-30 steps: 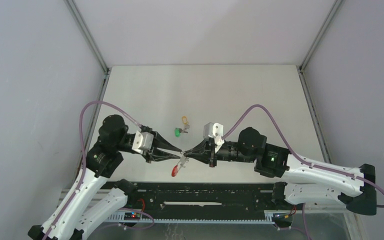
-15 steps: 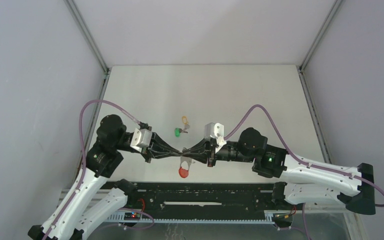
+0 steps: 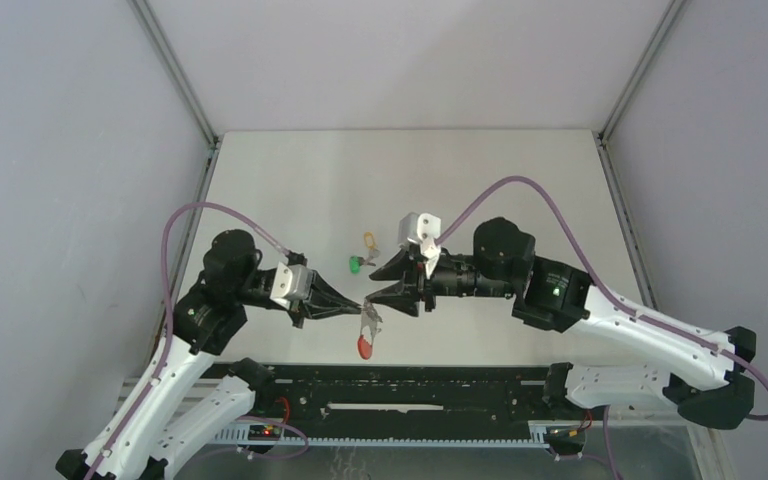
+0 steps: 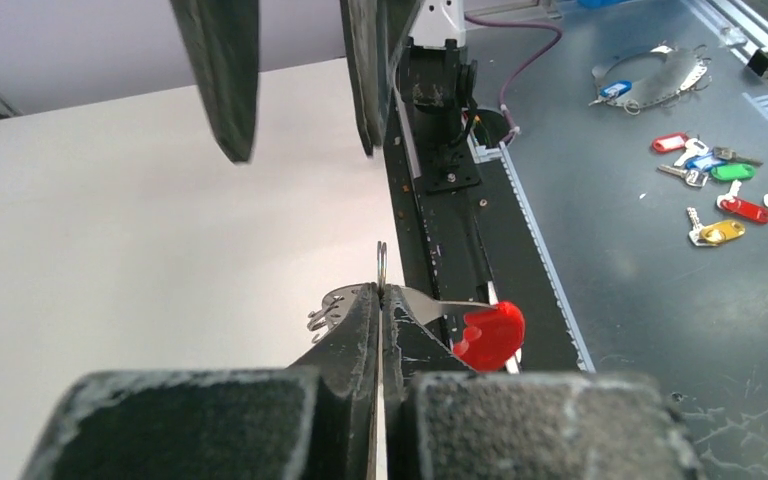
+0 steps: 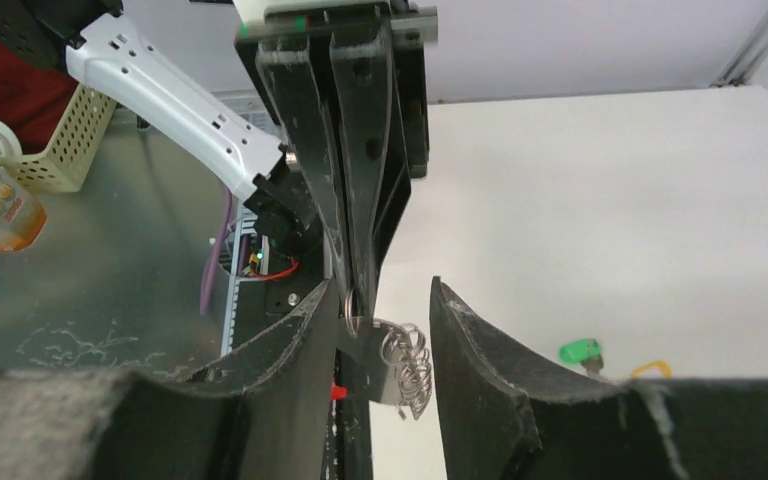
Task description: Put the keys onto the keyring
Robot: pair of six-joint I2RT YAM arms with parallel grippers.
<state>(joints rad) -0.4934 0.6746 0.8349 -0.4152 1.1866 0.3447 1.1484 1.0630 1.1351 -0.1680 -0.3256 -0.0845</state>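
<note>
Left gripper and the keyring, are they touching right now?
Touching. In the left wrist view the left gripper is shut on the keyring, its metal pinched between the fingers and its red section sticking out beside them.

Grey keyring (image 3: 364, 344) with red section; green-headed key (image 3: 357, 264), yellow-headed key (image 3: 369, 239).

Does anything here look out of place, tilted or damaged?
Nothing stands out. The thin grey metal keyring with its red tag hangs in the air from the shut left gripper. The small green-headed key and the yellow-headed key lie close together on the white table.
</note>
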